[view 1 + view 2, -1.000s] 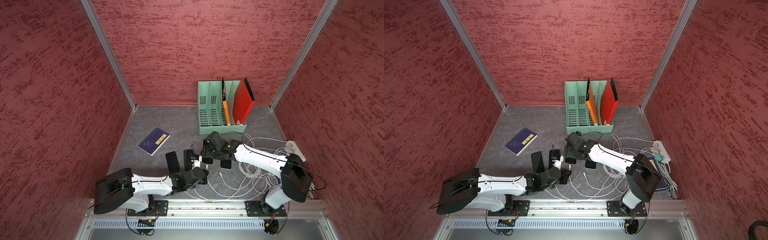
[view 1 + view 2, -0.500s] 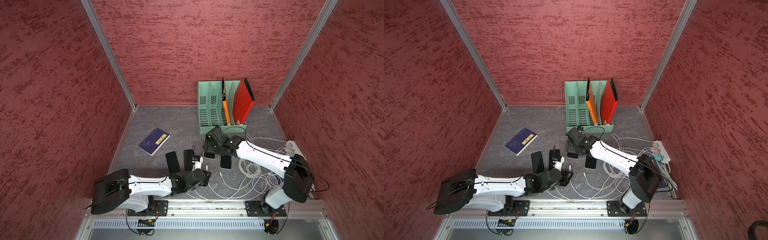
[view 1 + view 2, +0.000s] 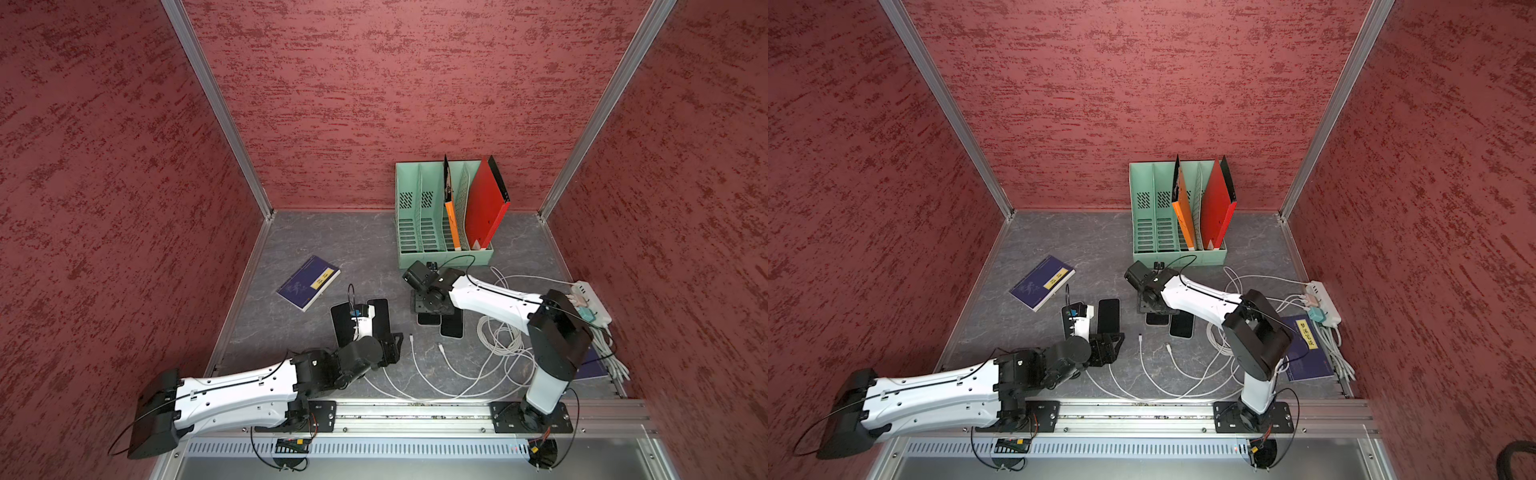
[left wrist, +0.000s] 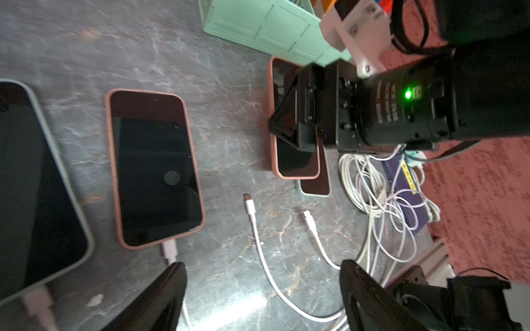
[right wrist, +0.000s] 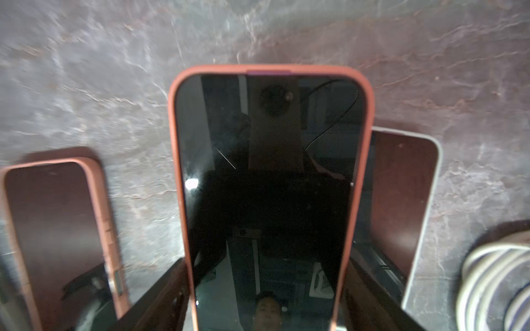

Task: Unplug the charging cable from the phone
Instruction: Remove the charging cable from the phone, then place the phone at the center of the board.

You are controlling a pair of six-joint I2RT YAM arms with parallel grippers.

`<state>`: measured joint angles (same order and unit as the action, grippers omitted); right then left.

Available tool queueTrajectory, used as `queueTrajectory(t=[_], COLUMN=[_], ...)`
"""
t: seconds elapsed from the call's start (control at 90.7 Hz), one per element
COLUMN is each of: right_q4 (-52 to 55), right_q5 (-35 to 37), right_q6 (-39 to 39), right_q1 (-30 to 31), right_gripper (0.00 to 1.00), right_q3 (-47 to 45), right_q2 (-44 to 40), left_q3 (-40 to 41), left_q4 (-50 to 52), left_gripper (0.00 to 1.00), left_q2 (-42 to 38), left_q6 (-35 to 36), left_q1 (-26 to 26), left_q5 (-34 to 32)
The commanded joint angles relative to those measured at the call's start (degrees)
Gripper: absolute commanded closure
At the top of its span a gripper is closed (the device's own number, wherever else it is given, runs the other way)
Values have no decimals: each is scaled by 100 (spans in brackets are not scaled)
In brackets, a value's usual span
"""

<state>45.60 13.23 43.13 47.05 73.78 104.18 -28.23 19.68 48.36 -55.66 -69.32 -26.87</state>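
Nearest my base, my left gripper (image 4: 262, 266) hangs well above the grey table (image 3: 332, 232). Its two black fingers (image 4: 163, 295) are spread wide and nothing lies between them. Just ahead of one fingertip, a white charging cable (image 4: 169, 252) is plugged into the near end of the salmon-cased phone (image 4: 155, 169), which lies flat with its dark screen up. Beside that phone, on the side away from my right arm, lies a green-cased phone (image 4: 34, 186), also with a pale lead in its near end. On the other side, a loose plug (image 4: 249, 205) and a second loose plug (image 4: 308, 216) lie on the bare table, touching no phone, with their white leads running back toward my base. Farther out, my right gripper (image 5: 266, 258) sits over the gripped phone (image 5: 266, 172), also salmon-cased. My right fingers (image 5: 160, 301) press against its two long edges and pinch it across its width. I cannot tell whether it rests on the table or is raised. One long edge overlaps a pale-cased phone (image 5: 401, 186). A cable coil (image 3: 503, 336) lies beside my right arm, and a power strip (image 3: 590, 299) lies by the right wall. A blue notebook (image 3: 309, 282) lies flat toward the left wall. Farthest back, a green file rack (image 3: 419, 216) stands against the rear wall and holds orange and red folders.
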Motion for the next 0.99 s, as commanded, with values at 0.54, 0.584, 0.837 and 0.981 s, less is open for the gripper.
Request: queueTrajectory(t=[0.54,0.584,0.837,0.981], right_q4=[-360,-422,-530,-500], right_q5=[23,-74,-276,-280], right_q6=[46,81,293,335], right_q1=[471,514,585,571], right_gripper=[88,88,74,57], right_q3=[81,49,-112,-130], right_q2=[630,618,517,521], left_q3=[-125,-114,-42,-34], left_q4=[953,934,759,669], left_gripper=[10,10,38,41], left_q2=[-914,-900,-843,-877], left_q6=[503,506,358,414], left_q1=[1134,1144,1364,1423], left_q5=[99,105,388,578])
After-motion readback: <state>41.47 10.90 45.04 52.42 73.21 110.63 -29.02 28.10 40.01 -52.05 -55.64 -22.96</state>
